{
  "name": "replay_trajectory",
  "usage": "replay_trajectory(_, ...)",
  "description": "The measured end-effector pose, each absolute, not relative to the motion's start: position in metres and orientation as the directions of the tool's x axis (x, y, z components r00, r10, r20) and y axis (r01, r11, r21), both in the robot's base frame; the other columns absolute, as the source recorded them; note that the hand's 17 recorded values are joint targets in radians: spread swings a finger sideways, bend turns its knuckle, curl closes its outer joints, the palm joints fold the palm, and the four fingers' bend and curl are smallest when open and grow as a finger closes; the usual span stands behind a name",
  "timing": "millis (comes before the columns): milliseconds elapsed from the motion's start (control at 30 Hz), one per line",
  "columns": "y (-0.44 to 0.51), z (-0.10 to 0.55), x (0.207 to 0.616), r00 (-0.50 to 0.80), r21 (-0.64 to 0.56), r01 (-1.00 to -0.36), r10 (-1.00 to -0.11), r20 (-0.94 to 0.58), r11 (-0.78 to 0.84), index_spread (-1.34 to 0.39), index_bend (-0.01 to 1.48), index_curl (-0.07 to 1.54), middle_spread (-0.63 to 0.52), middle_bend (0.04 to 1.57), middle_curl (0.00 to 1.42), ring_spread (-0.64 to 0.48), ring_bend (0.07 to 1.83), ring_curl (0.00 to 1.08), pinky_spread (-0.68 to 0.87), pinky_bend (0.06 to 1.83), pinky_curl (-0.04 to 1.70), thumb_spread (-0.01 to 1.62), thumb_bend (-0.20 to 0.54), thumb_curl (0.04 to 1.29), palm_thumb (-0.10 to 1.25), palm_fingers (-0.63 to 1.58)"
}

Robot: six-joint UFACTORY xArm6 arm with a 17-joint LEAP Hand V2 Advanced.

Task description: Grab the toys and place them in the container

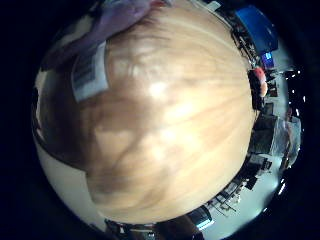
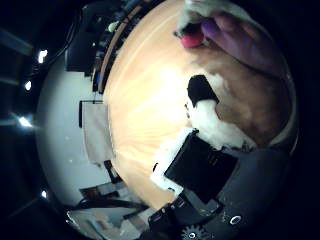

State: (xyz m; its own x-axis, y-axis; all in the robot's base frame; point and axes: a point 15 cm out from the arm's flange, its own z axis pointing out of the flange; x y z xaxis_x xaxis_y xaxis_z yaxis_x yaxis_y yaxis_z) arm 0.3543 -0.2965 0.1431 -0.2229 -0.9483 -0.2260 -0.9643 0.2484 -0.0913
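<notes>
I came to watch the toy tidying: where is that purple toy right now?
The purple toy lies on the wooden table, showing at the rim of both palm views, with a small pink piece against it. The robot hand is close beside it.

Bright glare from above washes the wooden table [image 1: 170, 115], soft shadows darken one side, and edges bend and blur.

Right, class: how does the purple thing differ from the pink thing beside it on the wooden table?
The purple thing is long and fills far more of the view; the pink thing is small and rounded. The purple is dark and dull, the pink bright. Both lie close together on the wooden table.
</notes>
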Motion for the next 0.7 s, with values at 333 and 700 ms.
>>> replay_trajectory(333, -0.298, 0.177, 0.357, -0.214, -0.141, -0.959, -0.955, -0.206, 0.245, -0.53, 1.02, 0.96, -0.56, 1.05, 1.01, -0.35, 1.41, 0.70, -0.21, 1.71, 0.45, 1.03, 0.163, 0.76, 1.08, 0.90)
replay_trajectory(700, -0.259, 0.322, 0.368, -0.118, -0.306, -0.936, -0.976, -0.185, 0.171, -0.47, 1.11, 1.05, -0.52, 1.10, 1.16, -0.32, 1.46, 0.80, -0.20, 1.75, 0.52, 1.04, 0.135, 0.85, 1.08, 0.83)
